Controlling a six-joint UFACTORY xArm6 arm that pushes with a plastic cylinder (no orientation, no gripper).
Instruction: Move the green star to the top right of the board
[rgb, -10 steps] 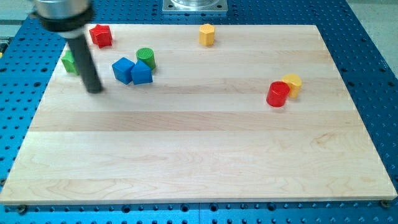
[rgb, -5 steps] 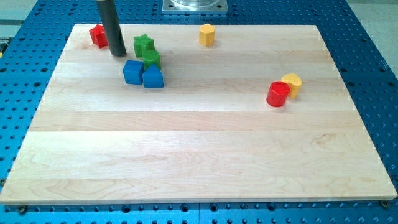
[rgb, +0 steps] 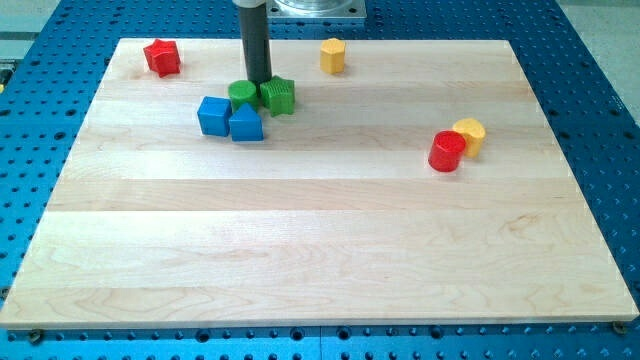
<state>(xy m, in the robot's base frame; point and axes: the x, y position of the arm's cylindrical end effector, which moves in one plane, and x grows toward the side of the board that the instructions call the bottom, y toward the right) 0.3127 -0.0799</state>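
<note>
Wooden board (rgb: 330, 250) w/ green star (rgb: 279, 95), green cylinder (rgb: 241, 95), 2 blue blocks (rgb: 230, 118), red star (rgb: 160, 56), yellow hexagon (rgb: 333, 55), red cylinder (rgb: 447, 151), yellow block (rgb: 470, 134).

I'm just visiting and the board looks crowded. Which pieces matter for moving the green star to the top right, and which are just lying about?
Part of the job:
- green star
- my tip, touching the star's left edge
- board

Just lying about:
- green cylinder
- two blue blocks
- red star
- yellow hexagon block
- red cylinder
- yellow block
</note>
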